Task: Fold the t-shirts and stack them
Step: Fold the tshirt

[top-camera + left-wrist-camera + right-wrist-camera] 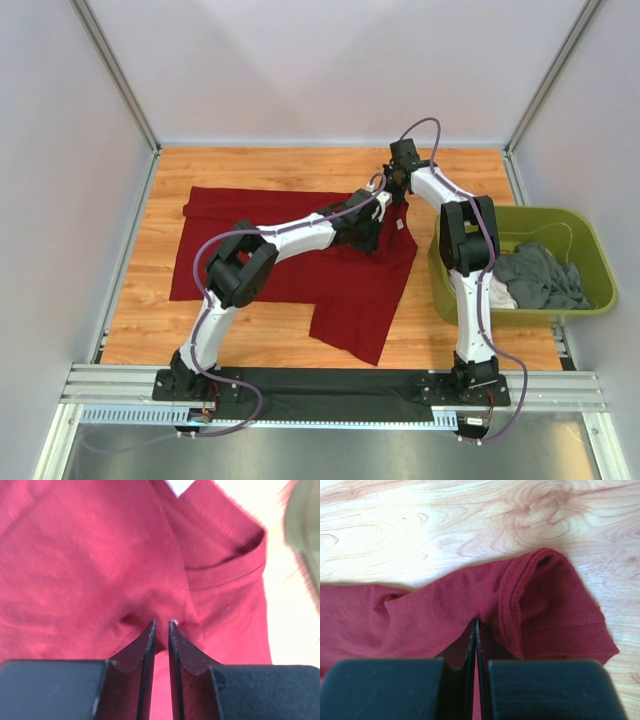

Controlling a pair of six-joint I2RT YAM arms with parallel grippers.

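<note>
Plain dark red t-shirt [300,278], grey t-shirt [542,275], white t-shirt [499,294], olive-green tub [530,213], pale wood-grain table [300,165]

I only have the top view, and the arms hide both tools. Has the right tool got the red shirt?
Observer: Yes. In the right wrist view the right tool is shut on the red shirt, beside a stitched hem.
Operator: And the left tool?
Observer: The left tool has its jaws almost together, with cloth puckered at their tips. It looks like a pinch.
Operator: How does the cloth lie at the right tool?
Observer: It bunches into a raised fold there, and the table shows beyond it.
</note>
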